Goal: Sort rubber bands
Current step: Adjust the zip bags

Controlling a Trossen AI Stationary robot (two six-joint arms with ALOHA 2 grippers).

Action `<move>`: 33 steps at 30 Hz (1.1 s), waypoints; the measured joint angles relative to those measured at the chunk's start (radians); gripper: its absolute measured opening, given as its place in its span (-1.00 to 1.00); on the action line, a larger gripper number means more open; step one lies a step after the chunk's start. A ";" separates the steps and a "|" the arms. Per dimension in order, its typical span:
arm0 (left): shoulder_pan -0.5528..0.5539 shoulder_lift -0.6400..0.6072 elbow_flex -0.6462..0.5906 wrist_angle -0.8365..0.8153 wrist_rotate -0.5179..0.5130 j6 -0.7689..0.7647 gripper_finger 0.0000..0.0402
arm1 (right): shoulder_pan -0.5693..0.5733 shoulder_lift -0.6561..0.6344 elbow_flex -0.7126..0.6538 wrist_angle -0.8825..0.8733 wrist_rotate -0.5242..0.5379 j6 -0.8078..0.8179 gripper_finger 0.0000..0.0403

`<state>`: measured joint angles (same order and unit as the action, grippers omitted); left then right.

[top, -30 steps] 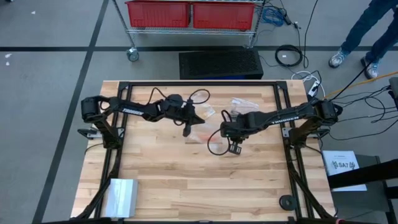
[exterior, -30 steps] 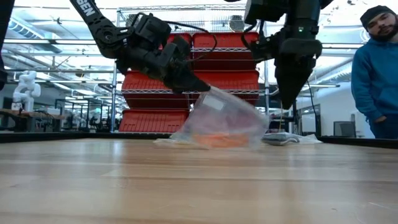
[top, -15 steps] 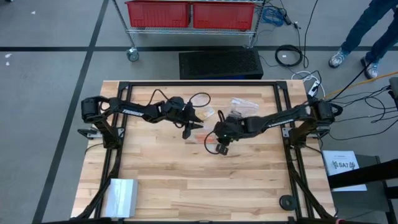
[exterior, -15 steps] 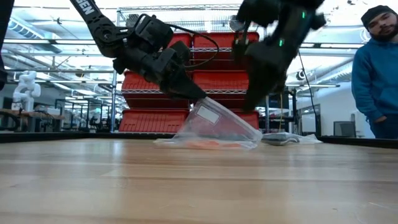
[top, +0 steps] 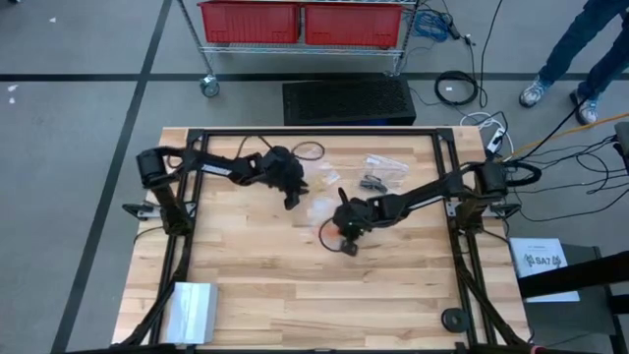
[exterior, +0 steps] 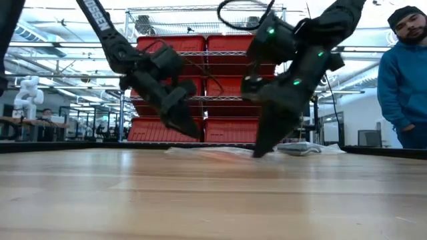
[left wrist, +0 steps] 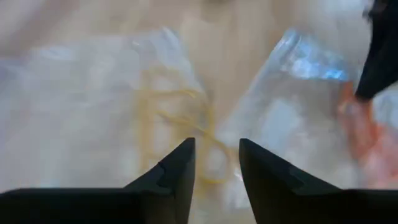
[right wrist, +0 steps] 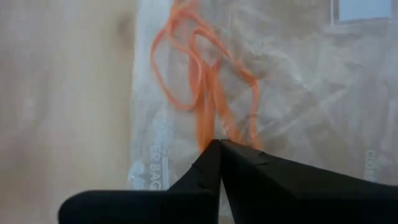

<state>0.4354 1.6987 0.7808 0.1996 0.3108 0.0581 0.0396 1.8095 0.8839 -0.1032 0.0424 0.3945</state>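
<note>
Right hand point(right wrist: 219, 144) seen pressed low on clear bag point(right wrist: 298, 93) near worktop point(top: 256, 285) centre, fingers together, tips touching at orange rubber bands point(right wrist: 202, 74) inside bag; grip on band not confirmed. Left hand point(left wrist: 216, 163) placed at 10 o'clock from right hand, fingers apart, nothing between them, hovering over second clear bag point(left wrist: 74, 106) with yellowish-tan rubber bands point(left wrist: 180, 118) inside. Third bag with black rubber bands point(top: 373, 181) seen at 1 o'clock from centre. Person in blue top point(exterior: 403, 87) seen beyond worktop edge.
</note>
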 joint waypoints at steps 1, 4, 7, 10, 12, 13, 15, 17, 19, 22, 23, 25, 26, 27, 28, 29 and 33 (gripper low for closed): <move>-0.005 0.020 0.001 0.013 0.016 0.001 -0.36 | 0.006 -0.015 -0.002 -0.028 -0.029 -0.024 -1.00; -0.014 0.075 0.002 0.033 0.024 0.013 -0.48 | 0.021 -0.072 -0.006 -0.134 -0.104 -0.087 -1.00; -0.012 0.096 0.002 0.015 0.021 0.049 -0.60 | 0.031 -0.131 -0.010 -0.247 -0.108 -0.120 -1.00; -0.017 0.088 0.004 -0.051 0.018 0.105 -0.74 | 0.035 -0.182 -0.008 -0.338 -0.103 -0.126 -1.00; -0.027 0.069 0.006 -0.131 0.016 0.138 -0.84 | 0.037 -0.211 -0.009 -0.371 -0.101 -0.126 -1.00; -0.035 0.056 0.007 -0.175 0.015 0.156 -0.90 | 0.037 -0.231 -0.009 -0.372 -0.098 -0.126 -1.00; -0.062 0.022 0.008 -0.288 0.008 0.178 -0.97 | 0.037 -0.271 -0.008 -0.369 -0.078 -0.132 -1.00; -0.098 -0.023 0.006 -0.404 -0.012 0.185 -0.96 | 0.037 -0.312 -0.008 -0.367 -0.065 -0.138 -1.00; -0.137 -0.075 0.003 -0.521 -0.067 0.185 -0.95 | 0.036 -0.355 -0.008 -0.362 -0.031 -0.141 -1.00; -0.179 -0.165 -0.002 -0.636 -0.144 0.146 -0.95 | 0.030 -0.386 -0.007 -0.345 -0.014 -0.136 -1.00; -0.186 -0.201 -0.002 -0.635 -0.162 0.118 -0.95 | 0.027 -0.386 -0.007 -0.335 -0.014 -0.132 -1.00; -0.189 -0.249 -0.001 -0.600 -0.190 0.055 -0.95 | 0.027 -0.366 -0.007 -0.302 -0.013 -0.130 -1.00; -0.187 -0.260 -0.001 -0.565 -0.207 0.022 -0.95 | 0.027 -0.350 -0.007 -0.282 -0.013 -0.129 -1.00; -0.183 -0.263 0.000 -0.526 -0.221 -0.010 -0.95 | 0.027 -0.328 -0.007 -0.264 -0.013 -0.128 -1.00; -0.177 -0.259 0.000 -0.493 -0.238 -0.047 -0.95 | 0.028 -0.303 -0.007 -0.240 -0.011 -0.123 -1.00; -0.170 -0.245 0.000 -0.463 -0.248 -0.089 -0.95 | 0.028 -0.278 -0.007 -0.212 -0.003 -0.113 -1.00; -0.149 -0.139 0.001 -0.385 -0.256 -0.234 -0.95 | 0.028 -0.173 -0.007 -0.129 0.019 -0.024 -1.00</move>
<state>0.2861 1.5598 0.7817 -0.1852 0.0550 -0.1758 0.0673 1.6369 0.8772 -0.2319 0.0619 0.3705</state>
